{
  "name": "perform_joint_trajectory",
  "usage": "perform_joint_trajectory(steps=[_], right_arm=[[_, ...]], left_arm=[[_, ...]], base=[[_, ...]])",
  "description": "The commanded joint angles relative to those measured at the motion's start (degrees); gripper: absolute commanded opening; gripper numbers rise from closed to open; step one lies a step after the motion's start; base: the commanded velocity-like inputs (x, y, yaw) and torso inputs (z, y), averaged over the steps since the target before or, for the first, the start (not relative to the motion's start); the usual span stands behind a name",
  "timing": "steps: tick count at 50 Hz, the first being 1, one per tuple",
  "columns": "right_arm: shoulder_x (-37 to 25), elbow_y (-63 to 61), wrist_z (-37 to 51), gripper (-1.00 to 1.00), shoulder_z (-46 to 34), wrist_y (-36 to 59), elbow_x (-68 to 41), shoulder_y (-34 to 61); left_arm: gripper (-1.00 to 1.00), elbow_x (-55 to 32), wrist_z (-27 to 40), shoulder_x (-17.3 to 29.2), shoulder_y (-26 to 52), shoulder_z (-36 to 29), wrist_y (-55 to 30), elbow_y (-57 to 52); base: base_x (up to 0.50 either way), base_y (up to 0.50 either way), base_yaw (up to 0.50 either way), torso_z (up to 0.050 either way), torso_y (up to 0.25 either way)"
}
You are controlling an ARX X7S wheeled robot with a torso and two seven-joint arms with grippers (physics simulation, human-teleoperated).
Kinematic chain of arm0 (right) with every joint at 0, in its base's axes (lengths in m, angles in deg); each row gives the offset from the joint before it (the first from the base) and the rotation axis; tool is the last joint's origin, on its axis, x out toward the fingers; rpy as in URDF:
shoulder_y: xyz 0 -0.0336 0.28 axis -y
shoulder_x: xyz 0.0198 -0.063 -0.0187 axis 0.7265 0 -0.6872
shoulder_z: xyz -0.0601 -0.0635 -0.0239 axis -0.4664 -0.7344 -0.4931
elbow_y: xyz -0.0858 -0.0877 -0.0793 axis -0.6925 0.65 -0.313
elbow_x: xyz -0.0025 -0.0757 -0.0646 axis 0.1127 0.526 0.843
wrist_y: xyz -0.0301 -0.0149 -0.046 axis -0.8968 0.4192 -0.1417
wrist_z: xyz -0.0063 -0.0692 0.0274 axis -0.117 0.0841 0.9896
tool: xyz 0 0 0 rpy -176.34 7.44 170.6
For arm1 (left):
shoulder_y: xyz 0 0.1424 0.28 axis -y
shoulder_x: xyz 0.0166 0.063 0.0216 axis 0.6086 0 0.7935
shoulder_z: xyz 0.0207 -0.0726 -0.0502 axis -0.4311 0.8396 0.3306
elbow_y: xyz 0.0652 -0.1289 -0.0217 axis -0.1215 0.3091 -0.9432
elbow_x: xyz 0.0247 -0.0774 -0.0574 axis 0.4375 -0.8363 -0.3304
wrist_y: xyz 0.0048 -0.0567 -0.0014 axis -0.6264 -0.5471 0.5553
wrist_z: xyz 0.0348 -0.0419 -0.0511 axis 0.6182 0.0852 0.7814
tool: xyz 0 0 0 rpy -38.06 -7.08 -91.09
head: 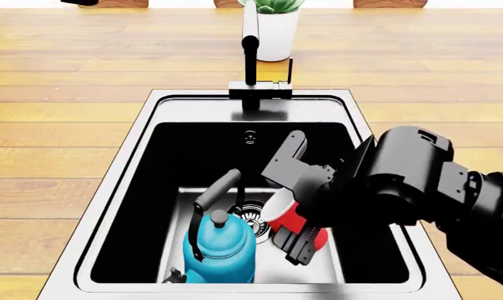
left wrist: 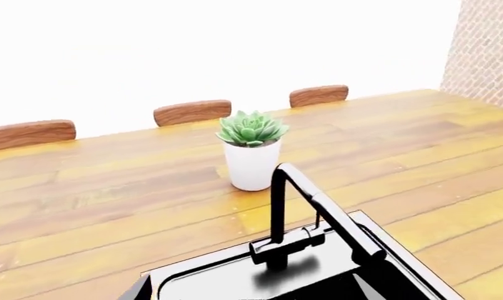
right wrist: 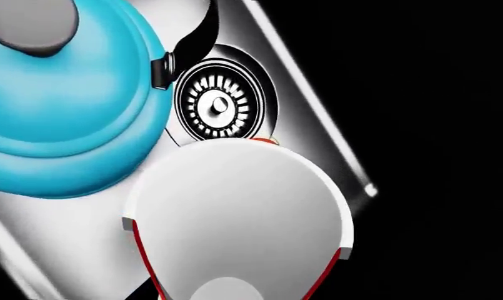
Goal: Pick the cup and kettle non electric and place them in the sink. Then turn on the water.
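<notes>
The red cup (head: 280, 211) hangs tilted low inside the sink (head: 193, 109), just right of the drain, its white mouth turned up. My right gripper (head: 286, 203) reaches down over it with a finger on either side, shut on the cup. In the right wrist view the cup (right wrist: 234, 212) fills the lower frame and hides the fingers. The teal kettle (head: 222, 247) stands on the sink floor at the left, and shows again (right wrist: 59, 112) beside the drain (right wrist: 218, 106). The black faucet (head: 250, 56) stands at the far rim with no water running. My left gripper (left wrist: 251, 297) shows only as dark slivers far apart, above the sink (left wrist: 218, 278) and facing the faucet (left wrist: 278, 212).
A white plant pot (left wrist: 251, 165) with a green succulent stands on the wooden counter right behind the faucet, and shows in the head view too (head: 276, 37). Wooden chair backs (left wrist: 193, 112) line the counter's far edge. A brick wall (left wrist: 485, 50) rises at one side.
</notes>
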Motion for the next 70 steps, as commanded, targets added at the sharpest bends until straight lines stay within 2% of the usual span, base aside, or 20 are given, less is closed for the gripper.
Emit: perform_joint_trajectory(steps=[1,14,47,57,58,70], right_arm=[[-0.1,0.6,-2.3,-1.00,-1.7,-1.2,2.7,0.4],[-0.9,0.4,-3.2,-1.00,-1.7,-1.4,3.0,2.3],[-1.0,-3.2,-5.0,-1.00,-3.4,-0.2,1.6,4.3],[-1.1,-4.2,-6.8,-1.00,-4.7,-0.7,2.5,4.8],[-1.1,-4.2,-7.0,1.00,-4.9,-0.8,2.7,4.9],[-1.5,-4.5,-8.0,1.00,-4.9,-1.0,2.5,6.3]], left_arm=[[1.00,4.2,-9.9,-1.1,0.6,3.1,-0.8,-2.4],[1.00,6.2,-12.2,-2.2,3.7,1.8,-2.4,-0.2],[1.00,4.7,-11.3,-0.5,3.9,1.0,-1.6,-0.4],[1.00,5.4,-12.2,0.0,3.4,1.1,-0.9,-0.2],[1.00,5.4,-12.1,0.0,3.3,1.1,-0.8,-0.3],[1.00,4.6,-11.5,0.1,3.4,0.8,-0.4,-0.8]], base=[[0.00,0.00,0.00,0.000,0.000],[0.00,0.00,0.00,0.000,-0.040],[0.00,0.00,0.00,0.000,-0.125],[0.00,0.00,0.00,0.000,-0.030],[0.00,0.00,0.00,0.000,0.000],[0.00,0.00,0.00,0.000,0.000]])
